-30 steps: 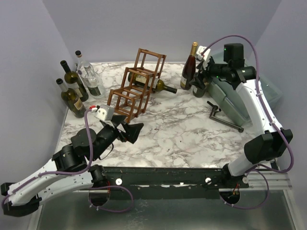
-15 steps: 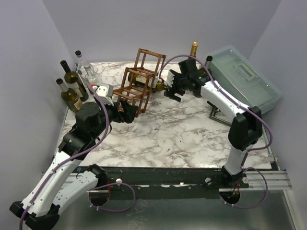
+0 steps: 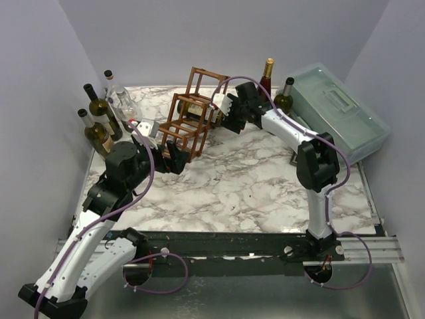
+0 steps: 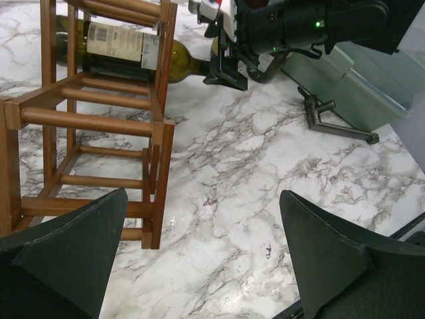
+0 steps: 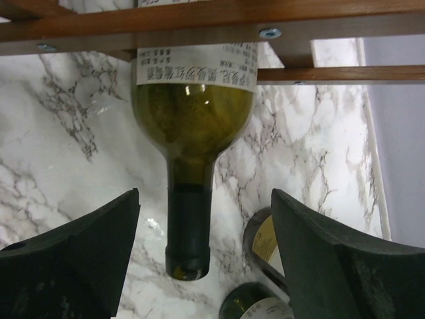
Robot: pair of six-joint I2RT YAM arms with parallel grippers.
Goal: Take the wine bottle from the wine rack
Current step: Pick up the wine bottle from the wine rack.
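Note:
The wine rack (image 3: 189, 116), a reddish-brown frame of thin wooden bars, stands at the back middle of the marble table. A green wine bottle (image 3: 199, 111) lies on its side in one cell, neck sticking out to the right. My right gripper (image 3: 223, 117) is open around that neck; in the right wrist view the neck (image 5: 189, 229) passes between the fingers (image 5: 319, 259) with gaps on both sides, below a rack bar (image 5: 199, 23). My left gripper (image 3: 174, 159) hangs open in front of the rack's lower corner (image 4: 156, 179), holding nothing. The left wrist view shows the bottle (image 4: 119, 50) too.
Several upright bottles (image 3: 99, 126) stand at the back left. Two more bottles (image 3: 267, 76) stand at the back right beside a grey-green toolbox (image 3: 339, 109). A black metal tool (image 4: 335, 125) lies on the marble by the toolbox.
My right arm has swung left from the upright bottles at the back right to the neck of the racked bottle. My left arm has moved up to the rack's front.

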